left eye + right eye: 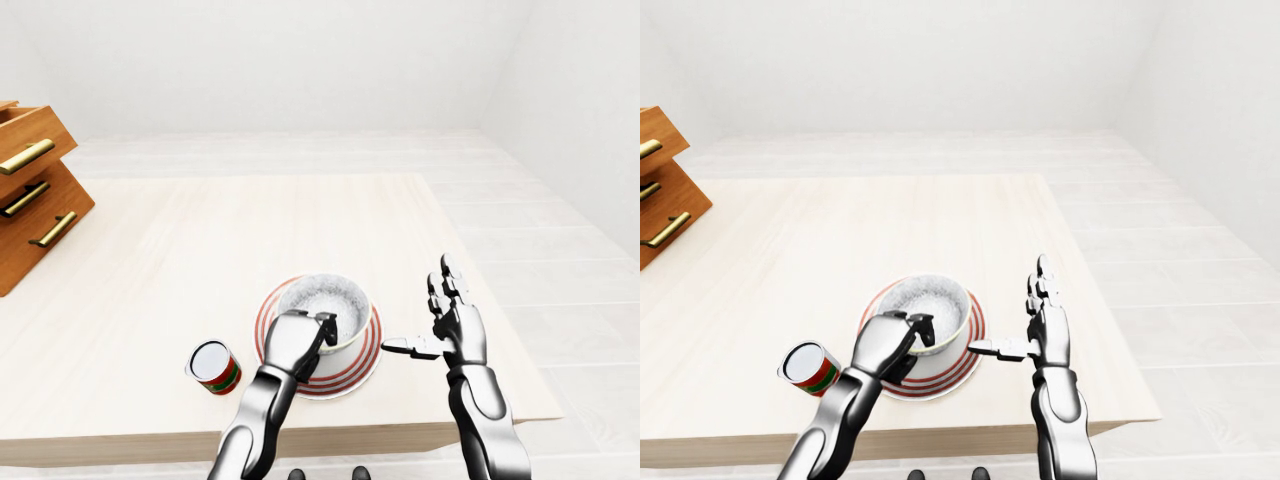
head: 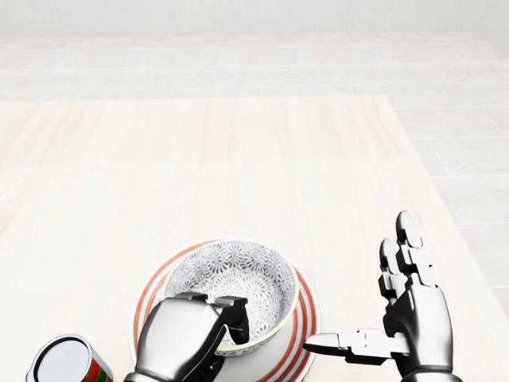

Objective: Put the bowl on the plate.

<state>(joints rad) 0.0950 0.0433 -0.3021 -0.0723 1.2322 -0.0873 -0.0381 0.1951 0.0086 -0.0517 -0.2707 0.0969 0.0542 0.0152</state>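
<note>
Head view: left hand [image 2: 187, 334] clamps the patterned white ceramic bowl [image 2: 235, 290] on the red-ringed plate [image 2: 301, 334]; right hand [image 2: 390, 314], at 3 o'clock, fingers apart.

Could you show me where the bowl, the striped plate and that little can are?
bowl [image 2: 238, 278]: head view, on its patterned inside.
plate [image 2: 304, 318]: head view, on the red-striped rim at right.
can [image 1: 209, 360]: left-eye view, on its white top.

No legible txt or labels anywhere.
</note>
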